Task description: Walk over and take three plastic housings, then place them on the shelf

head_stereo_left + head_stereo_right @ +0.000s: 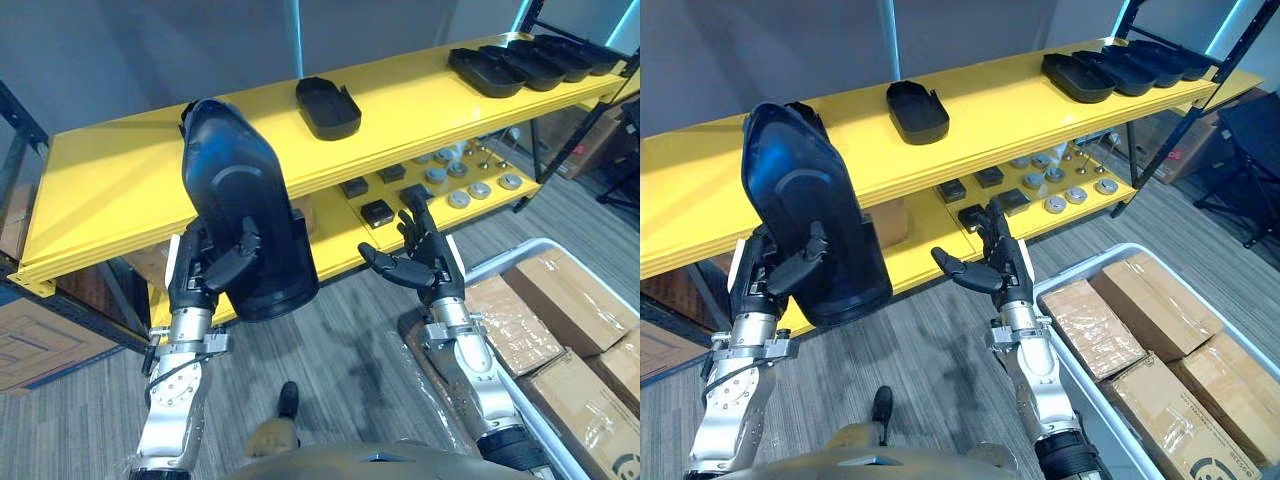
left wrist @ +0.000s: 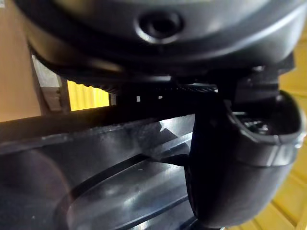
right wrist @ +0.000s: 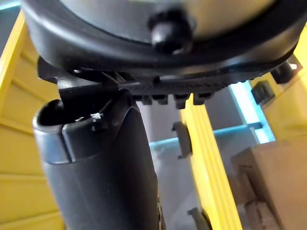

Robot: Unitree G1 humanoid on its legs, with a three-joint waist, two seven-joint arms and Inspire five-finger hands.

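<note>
On the shelf, top board: a lone housing mid-board, a row of overlapping housings at the right end. Lower board: small round parts, black blocks. Before the shelf's front edge, upright in the curled left robot hand: glossy black plastic housing, round-topped. Right robot hand spread wide, empty, before the lower board.

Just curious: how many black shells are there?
6: one housing in the left hand, one mid-shelf, four overlapping at the shelf's right end; another may hide behind the held one.
</note>
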